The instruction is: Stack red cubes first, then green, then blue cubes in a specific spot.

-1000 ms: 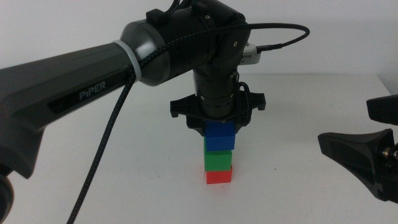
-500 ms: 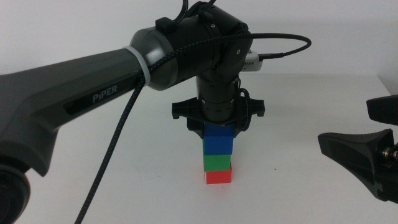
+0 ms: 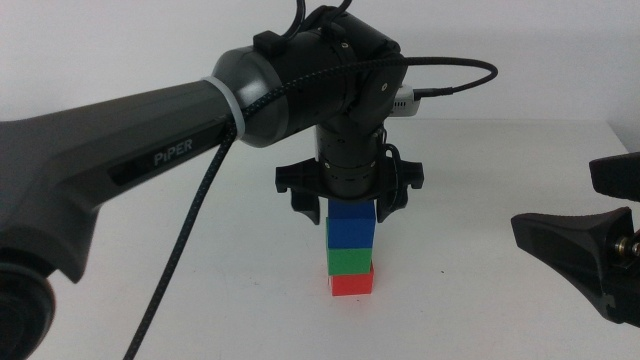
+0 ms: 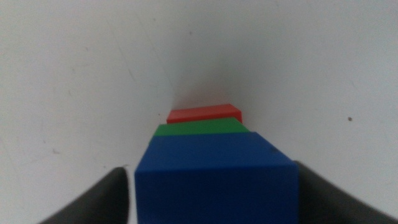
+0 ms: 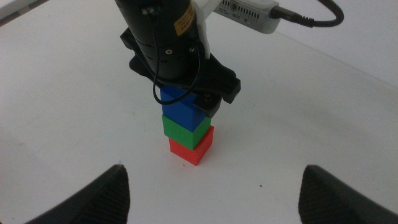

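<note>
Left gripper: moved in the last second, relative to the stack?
Yes, slightly. In the middle view the left gripper has come down relative to the unmoved red cube; its jaws look parted beside the blue cube.

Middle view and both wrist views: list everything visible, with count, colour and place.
red cube: one, red, on the table, bottom of the stack.
green cube: one, green, on the red cube.
blue cube: one, blue, top of the stack.
table: one, white, under the stack.
cable: one, dark braided, along the left arm.
left end effector: one, dark, directly above the stack, jaws flanking the blue cube.
right end effector: one, dark, waiting open at the right edge.
</note>
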Robot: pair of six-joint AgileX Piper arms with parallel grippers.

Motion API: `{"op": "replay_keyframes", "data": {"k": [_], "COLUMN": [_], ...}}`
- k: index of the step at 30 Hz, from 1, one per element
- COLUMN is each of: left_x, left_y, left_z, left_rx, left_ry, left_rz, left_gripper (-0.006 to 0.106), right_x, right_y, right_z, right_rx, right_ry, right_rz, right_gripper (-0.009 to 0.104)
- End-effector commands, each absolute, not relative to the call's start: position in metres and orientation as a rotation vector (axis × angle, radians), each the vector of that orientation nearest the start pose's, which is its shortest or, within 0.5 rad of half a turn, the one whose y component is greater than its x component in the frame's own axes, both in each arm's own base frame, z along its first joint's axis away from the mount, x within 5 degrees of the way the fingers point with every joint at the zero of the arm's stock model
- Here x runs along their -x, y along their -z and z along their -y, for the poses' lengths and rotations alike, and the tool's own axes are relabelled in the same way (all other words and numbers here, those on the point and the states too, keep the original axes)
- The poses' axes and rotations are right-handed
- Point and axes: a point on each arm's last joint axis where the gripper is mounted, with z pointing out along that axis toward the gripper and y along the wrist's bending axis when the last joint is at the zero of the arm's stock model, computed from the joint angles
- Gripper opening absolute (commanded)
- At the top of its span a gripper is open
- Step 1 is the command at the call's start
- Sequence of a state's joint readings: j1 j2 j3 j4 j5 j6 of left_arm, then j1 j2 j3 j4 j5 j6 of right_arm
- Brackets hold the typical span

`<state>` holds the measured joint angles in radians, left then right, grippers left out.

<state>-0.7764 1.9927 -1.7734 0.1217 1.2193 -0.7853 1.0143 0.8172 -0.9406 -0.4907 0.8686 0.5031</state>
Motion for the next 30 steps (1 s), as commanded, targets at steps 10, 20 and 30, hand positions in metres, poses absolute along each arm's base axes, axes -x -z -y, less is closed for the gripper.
{"op": "replay_keyframes", "data": {"k": [10, 20, 30], "left_x": [-0.294, -0.242, -0.168], "left_y": [-0.326, -0.442, -0.505], "left_z": [0.269, 0.202, 0.104], "left_rx": [-0.078, -0.366, -0.598], "left_ry": [0.184, 0.188, 0.008], "left_rz": [-2.756, -2.381, -2.060], "left_gripper": [0.094, 0.094, 0.094], "right_x": [-0.104, -0.104, -0.104], "right_y": [-0.382, -0.382, -0.382], "right_z": [-0.106, -0.106, -0.106], "right_rx": [0.686, 0.686, 0.686], "right_ry": [-0.304, -0.304, -0.304], "right_rz": [-2.011, -2.011, -2.011], "right_gripper": [0.093, 0.093, 0.093]}}
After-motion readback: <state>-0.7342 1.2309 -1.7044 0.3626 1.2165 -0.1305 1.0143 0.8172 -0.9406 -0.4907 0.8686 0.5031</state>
